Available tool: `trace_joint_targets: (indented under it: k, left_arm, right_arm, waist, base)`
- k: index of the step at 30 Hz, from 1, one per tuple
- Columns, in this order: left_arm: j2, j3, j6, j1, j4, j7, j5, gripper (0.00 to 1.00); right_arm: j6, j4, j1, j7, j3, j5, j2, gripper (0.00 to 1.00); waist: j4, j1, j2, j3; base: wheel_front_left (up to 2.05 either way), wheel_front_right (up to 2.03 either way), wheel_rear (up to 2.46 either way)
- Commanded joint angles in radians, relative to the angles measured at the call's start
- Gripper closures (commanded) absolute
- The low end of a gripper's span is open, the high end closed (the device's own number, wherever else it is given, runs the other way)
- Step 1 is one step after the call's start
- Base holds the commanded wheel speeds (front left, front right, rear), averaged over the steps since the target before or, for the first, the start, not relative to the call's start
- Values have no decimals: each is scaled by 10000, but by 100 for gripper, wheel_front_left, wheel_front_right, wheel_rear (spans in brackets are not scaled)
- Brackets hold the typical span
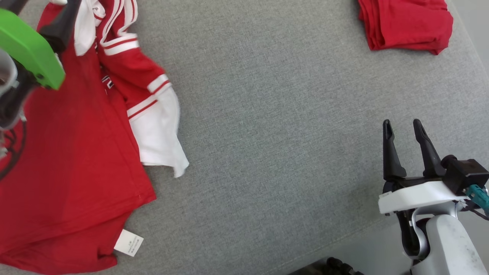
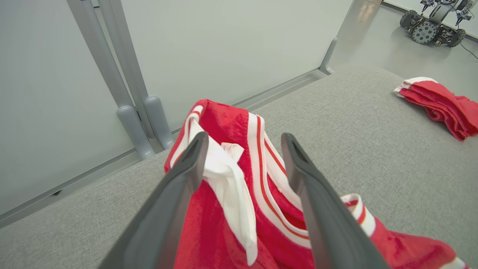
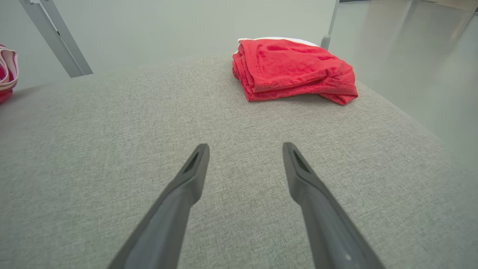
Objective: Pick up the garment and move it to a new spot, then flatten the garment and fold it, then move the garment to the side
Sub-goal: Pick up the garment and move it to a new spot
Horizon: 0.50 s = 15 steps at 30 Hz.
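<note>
Your garment (image 1: 76, 160), red with white stripes, lies rumpled at the left side of the grey bench (image 1: 275, 126). It looks soft, light and limp, so it will probably sag from any grip. Your left hand (image 2: 244, 138) stands wide over its striped part and holds nothing. Your right hand (image 1: 402, 122) is wide too. I think the shoulders or the hem corners are best to take.

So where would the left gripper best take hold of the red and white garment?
Likely the raised striped fold of the garment, which stands up off the grey surface just below the open left gripper. Come straight down from above: the flat red body gives nothing to pinch.
</note>
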<state>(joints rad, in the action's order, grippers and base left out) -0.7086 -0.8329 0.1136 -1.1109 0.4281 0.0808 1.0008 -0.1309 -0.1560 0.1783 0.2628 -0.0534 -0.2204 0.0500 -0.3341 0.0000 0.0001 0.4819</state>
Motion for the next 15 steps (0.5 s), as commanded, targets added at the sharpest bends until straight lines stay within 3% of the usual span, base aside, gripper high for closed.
trace_joint_targets:
  k: [1,8,15]
  left_arm:
    - [182,-34,-92,471,60,-456,-82,0]
    - [956,-189,-935,2618,-354,-2777,-400,0]
    - [1909,117,-2056,5052,-1119,-3464,-958,0]
  right_arm:
    - [4,-24,-195,26,-149,184,20,0]
    - [4,30,-859,26,-748,987,23,0]
    - [4,187,-1560,26,-1216,1713,24,0]
  waist:
    - [592,0,-1,-818]
    - [1591,0,-1,-2531]
    - [2624,0,-1,-3865]
  base:
    - [0,0,0]
    - [0,0,0]
    - [0,0,0]
